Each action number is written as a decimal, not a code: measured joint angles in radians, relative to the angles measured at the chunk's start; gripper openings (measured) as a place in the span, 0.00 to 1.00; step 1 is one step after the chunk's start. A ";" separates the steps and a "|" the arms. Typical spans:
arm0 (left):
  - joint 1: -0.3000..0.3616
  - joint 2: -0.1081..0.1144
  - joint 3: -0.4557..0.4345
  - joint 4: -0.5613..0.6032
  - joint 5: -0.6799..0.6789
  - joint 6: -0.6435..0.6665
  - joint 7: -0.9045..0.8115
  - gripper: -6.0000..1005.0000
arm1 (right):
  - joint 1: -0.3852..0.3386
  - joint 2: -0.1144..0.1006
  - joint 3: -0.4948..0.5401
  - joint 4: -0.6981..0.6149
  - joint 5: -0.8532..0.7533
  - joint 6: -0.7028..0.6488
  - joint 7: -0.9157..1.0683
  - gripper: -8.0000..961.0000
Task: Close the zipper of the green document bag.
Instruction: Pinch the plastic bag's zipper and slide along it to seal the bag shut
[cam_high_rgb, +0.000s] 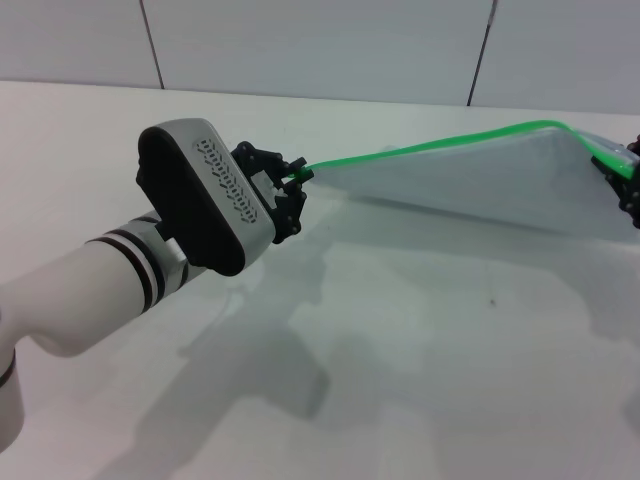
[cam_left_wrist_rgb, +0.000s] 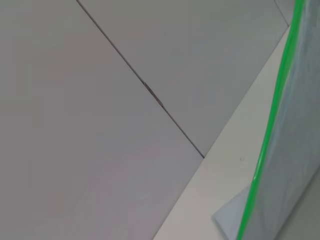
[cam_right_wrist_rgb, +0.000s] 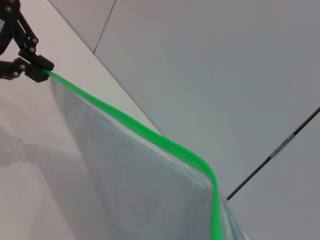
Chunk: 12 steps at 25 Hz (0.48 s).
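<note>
The green document bag (cam_high_rgb: 480, 175) hangs stretched in the air above the white table (cam_high_rgb: 420, 350), held up at both ends, its pale translucent sheet sagging below the bright green zipper (cam_high_rgb: 430, 147) that runs along its top edge. The strip rises from the left end to a bend near the right, then drops away.

At the left end, the left gripper (cam_high_rgb: 293, 185) has its black fingers pressed together on the very tip of the zipper. At the far right edge of the head view, the right gripper (cam_high_rgb: 630, 185) sits against the bag's other corner; only part of it shows, and I cannot tell how its fingers stand.

The right wrist view looks back along the strip to the left gripper's pinching fingers (cam_right_wrist_rgb: 35, 70); the left wrist view shows only strip, sheet, white tabletop and grey wall panels (cam_left_wrist_rgb: 100, 125).

Below the bag, only shadows cross the tabletop.
</note>
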 joint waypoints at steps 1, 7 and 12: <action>0.000 0.000 0.000 0.000 0.000 0.000 0.000 0.08 | 0.000 0.000 0.000 0.000 0.000 0.001 -0.001 0.16; 0.000 0.000 -0.013 0.000 0.000 -0.007 -0.001 0.08 | -0.005 0.001 0.001 0.000 0.002 0.024 -0.014 0.18; -0.005 0.000 -0.039 0.001 -0.028 -0.010 -0.004 0.08 | -0.018 0.004 0.019 -0.007 0.004 0.058 -0.003 0.19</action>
